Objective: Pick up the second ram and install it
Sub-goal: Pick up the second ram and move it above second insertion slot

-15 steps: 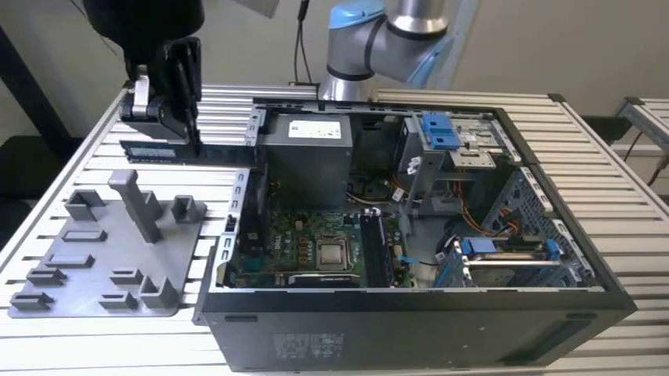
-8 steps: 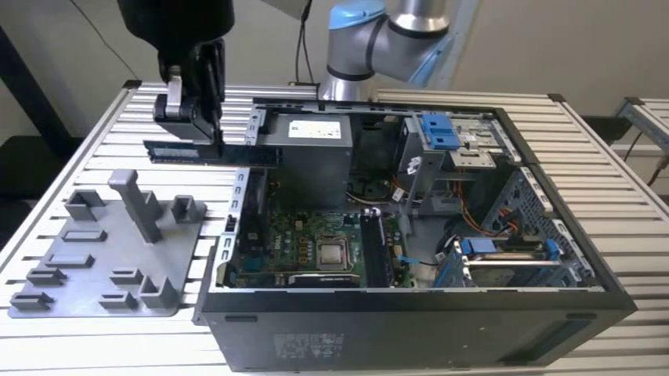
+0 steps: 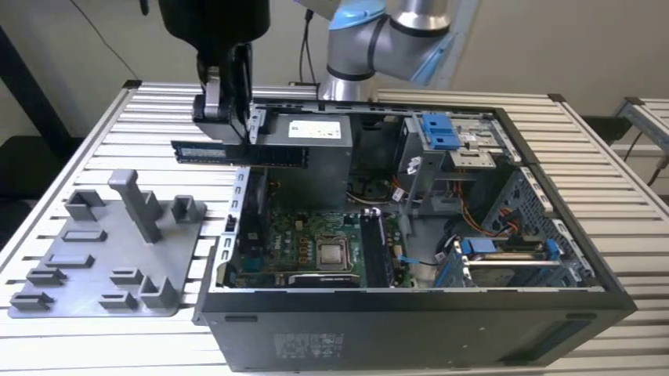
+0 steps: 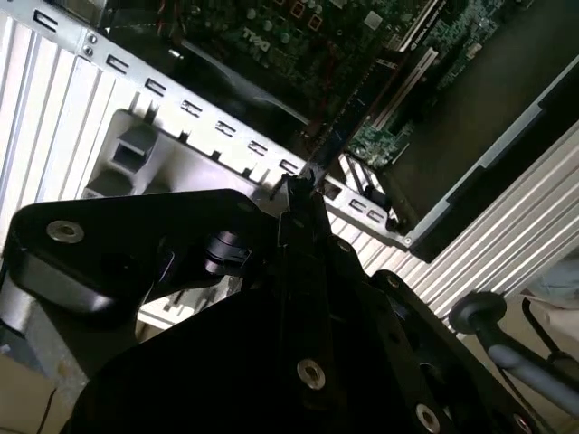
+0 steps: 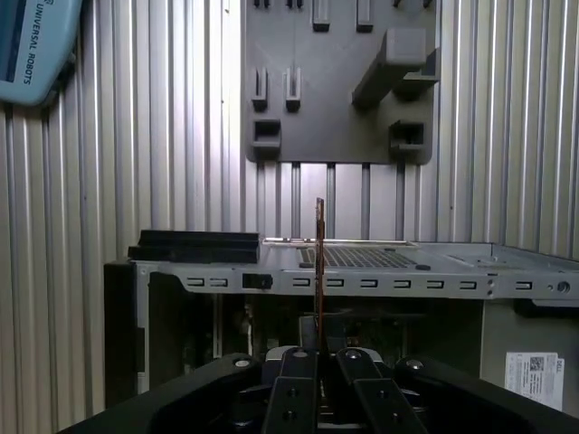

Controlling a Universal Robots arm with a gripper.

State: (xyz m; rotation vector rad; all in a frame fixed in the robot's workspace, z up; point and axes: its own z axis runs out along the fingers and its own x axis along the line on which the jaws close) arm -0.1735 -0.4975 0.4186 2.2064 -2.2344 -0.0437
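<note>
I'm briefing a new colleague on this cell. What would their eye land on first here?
The open computer case dominates the exterior view, its green motherboard exposed. Above the case's edge on the exterior view's left, the gripper holds the second ram level in the air. A grey fixture plate lies on the slatted table beside the case.

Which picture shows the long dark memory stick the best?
The exterior view: the dark, flat, long memory board shows its long broad side there. Both wrist views see it edge-on, as a thin strip sticking out of the black pincer.
</note>
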